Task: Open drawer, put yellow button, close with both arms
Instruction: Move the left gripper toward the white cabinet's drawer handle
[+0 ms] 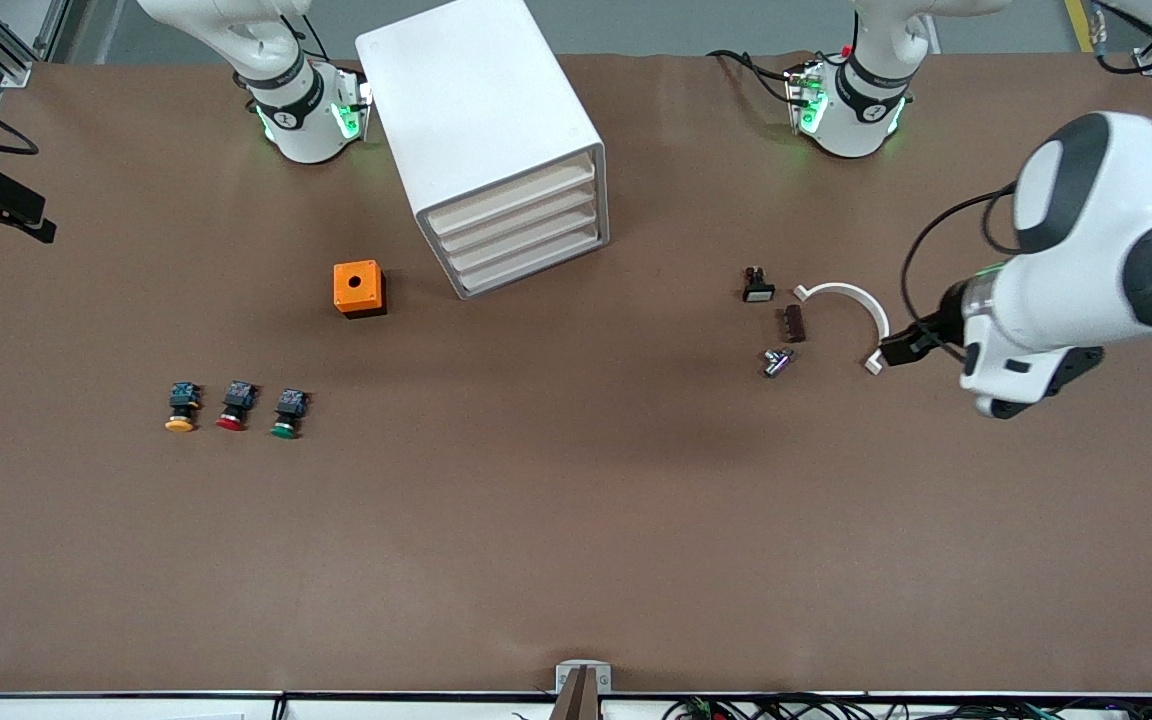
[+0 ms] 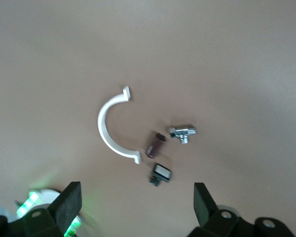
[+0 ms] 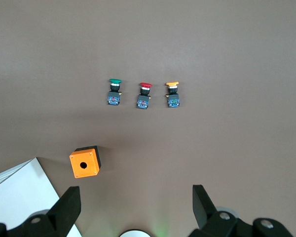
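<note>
We hover both grippers spread wide and empty, left gripper over the white plastic arc, right gripper high above the table, since the white cabinet's top cream drawer remains shut and the yellow-capped push-button untouched

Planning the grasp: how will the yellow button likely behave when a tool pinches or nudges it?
The yellow button lies on its side, and its round cap would probably let it roll or pivot if nudged. Being small, it is likely light and may skid on the table. Its blocky blue body looks rigid, probably the steadier place to pinch.
</note>
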Robot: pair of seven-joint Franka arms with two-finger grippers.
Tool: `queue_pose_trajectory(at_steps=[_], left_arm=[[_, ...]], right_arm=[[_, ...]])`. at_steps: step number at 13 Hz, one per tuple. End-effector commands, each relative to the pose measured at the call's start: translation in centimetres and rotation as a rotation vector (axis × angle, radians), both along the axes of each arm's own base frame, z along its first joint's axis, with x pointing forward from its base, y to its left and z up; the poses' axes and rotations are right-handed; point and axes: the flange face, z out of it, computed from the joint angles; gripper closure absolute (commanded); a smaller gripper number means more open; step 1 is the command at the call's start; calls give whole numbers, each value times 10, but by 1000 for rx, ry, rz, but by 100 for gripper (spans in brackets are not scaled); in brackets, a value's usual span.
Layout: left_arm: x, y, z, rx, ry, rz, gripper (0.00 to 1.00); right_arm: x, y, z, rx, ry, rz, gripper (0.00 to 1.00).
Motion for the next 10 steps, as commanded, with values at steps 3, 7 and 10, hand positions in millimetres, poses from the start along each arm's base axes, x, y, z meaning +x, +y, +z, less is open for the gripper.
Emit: queue_pose_trajectory(at_steps=[3, 7, 10], left_arm=[[-12, -55, -53, 100, 205, 364, 0], [-17, -75, -92, 133, 387, 654, 0], [-23, -95, -130, 79, 615, 729, 0]], right_arm=[[2, 0, 4, 14, 3, 10, 0], [5, -3, 2, 0, 1, 0, 0], [10, -2, -8, 0, 19, 6, 0]])
